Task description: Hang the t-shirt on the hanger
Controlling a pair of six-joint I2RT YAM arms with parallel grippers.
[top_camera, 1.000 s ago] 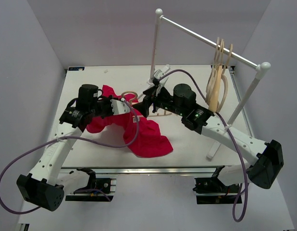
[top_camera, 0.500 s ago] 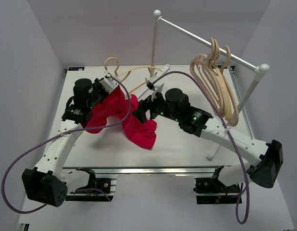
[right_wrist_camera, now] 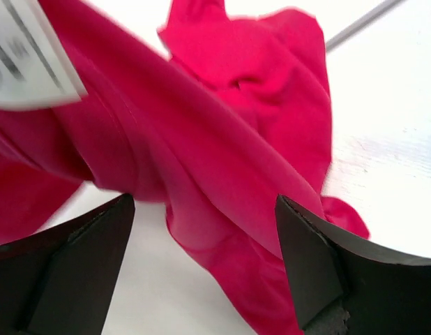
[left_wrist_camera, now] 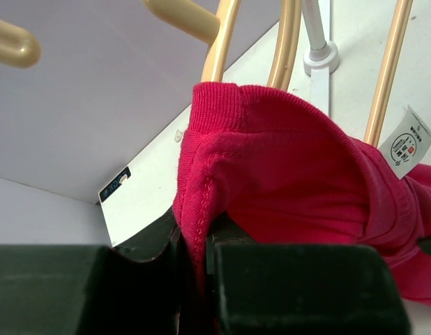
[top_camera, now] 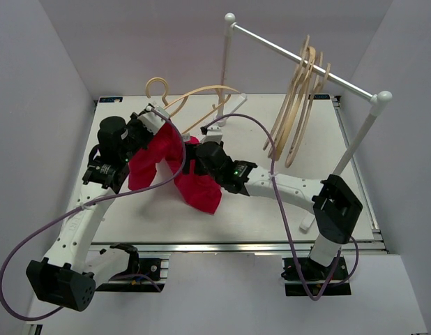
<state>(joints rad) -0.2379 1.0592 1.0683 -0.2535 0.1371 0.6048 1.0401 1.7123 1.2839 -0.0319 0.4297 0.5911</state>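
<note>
The red t-shirt (top_camera: 194,185) hangs bunched from my left gripper (top_camera: 154,124), its lower end on the table. In the left wrist view the jaws (left_wrist_camera: 198,251) are shut on a stitched edge of the shirt (left_wrist_camera: 292,174). The pale-wood hanger (top_camera: 194,95) is raised above the table, its hook up and its arms running into the cloth (left_wrist_camera: 219,49). I cannot tell whether the jaws also pinch it. My right gripper (top_camera: 193,159) is open just above the shirt, and cloth (right_wrist_camera: 222,139) fills the space between its fingers (right_wrist_camera: 205,244). The white label shows in both wrist views (left_wrist_camera: 408,143) (right_wrist_camera: 27,56).
A white garment rack stands at the back right, with its rail (top_camera: 285,49), a rear post (top_camera: 222,70) and a front post (top_camera: 348,153). Several identical hangers (top_camera: 299,105) dangle from the rail, swung out to the left. Purple cables loop over both arms.
My left gripper has lifted the shirt and hanger off the table. My right arm has folded back and its gripper has moved down over the shirt. The rack hangers have swung.
</note>
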